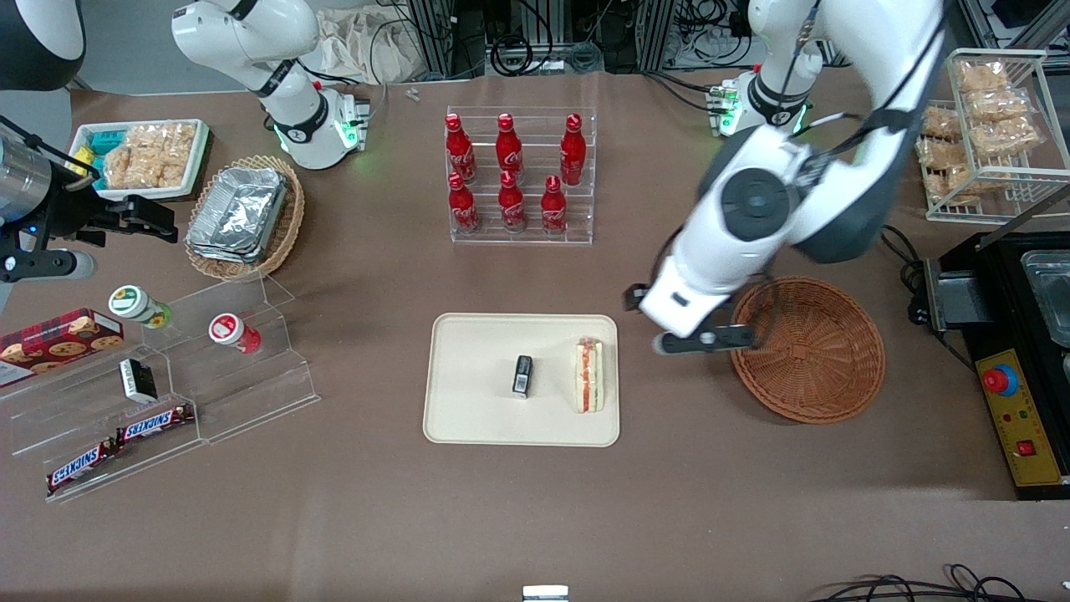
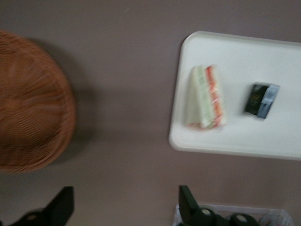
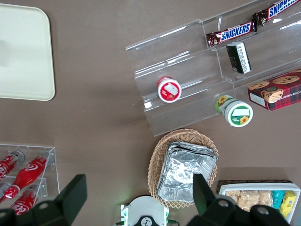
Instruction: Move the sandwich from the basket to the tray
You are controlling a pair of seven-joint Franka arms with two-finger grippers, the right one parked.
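The sandwich [image 1: 588, 374] [image 2: 207, 97] lies on the cream tray [image 1: 468, 334] [image 2: 235, 56], near the tray edge that faces the basket, with its red and green filling showing. The reddish-brown wicker basket [image 1: 815, 351] [image 2: 28, 103] holds nothing. My gripper [image 1: 702, 340] [image 2: 126, 197] hangs open over the bare table between tray and basket, with nothing between its fingers.
A small black packet [image 1: 522, 374] [image 2: 261, 100] lies on the tray beside the sandwich. A rack of red cola bottles [image 1: 518, 176] stands farther from the camera. Acrylic snack steps [image 1: 167, 376] and a tan basket of foil trays [image 1: 242, 216] sit toward the parked arm's end. A black control box [image 1: 1016, 410] sits at the working arm's end.
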